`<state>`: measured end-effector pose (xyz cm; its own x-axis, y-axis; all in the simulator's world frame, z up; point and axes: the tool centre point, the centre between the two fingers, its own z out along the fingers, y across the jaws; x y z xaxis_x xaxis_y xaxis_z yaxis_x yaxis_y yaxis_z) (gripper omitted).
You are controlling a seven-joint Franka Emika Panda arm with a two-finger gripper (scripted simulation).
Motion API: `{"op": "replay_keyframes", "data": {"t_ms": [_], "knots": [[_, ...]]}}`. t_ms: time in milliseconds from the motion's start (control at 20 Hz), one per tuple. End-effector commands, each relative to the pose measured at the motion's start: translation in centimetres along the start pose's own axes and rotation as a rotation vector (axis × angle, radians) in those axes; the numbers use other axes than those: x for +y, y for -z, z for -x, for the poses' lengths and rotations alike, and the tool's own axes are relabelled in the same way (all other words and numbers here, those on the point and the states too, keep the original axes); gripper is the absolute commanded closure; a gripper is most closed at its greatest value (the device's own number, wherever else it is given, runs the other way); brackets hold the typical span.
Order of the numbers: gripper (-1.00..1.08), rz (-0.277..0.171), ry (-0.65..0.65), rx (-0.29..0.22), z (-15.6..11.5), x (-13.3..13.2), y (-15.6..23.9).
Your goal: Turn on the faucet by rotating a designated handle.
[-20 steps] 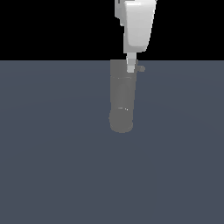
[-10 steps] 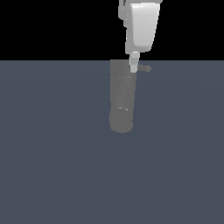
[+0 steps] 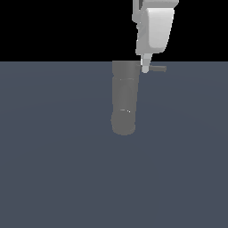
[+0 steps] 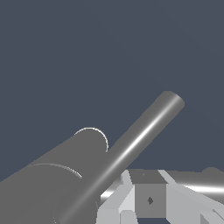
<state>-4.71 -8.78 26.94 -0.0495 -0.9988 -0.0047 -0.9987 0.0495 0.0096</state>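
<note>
The faucet (image 3: 124,100) lies flat on the dark grey tabletop (image 3: 53,169), a thick matte cylinder with its rounded end pointing toward the camera in the exterior view and faint seam lines across its body. At its far, flat end the handle (image 3: 156,68) sticks out sideways toward the exterior view's right, a thin grey bar much slimmer than the cylinder. The white gripper (image 3: 145,67) hangs right at that far end, one pale finger (image 3: 145,63) reaching down between the cylinder's edge and the handle, touching or just beside the bar where it meets the faucet. Up close in the wrist view the handle (image 4: 135,146) runs out past the faucet (image 4: 52,179), shining along its length. Whether the fingers are spread or pressed together, I can't tell.
</note>
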Motion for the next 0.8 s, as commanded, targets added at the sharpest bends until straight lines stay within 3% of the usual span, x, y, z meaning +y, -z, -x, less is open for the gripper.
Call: {"op": "replay_keyframes", "data": {"t_ms": [0, 750], "knots": [[1.08, -0.010, -0.038, 0.004, -2.8, -0.7, 0.0], [1.08, -0.010, -0.058, 0.004, -6.8, -3.5, 0.1]]}}
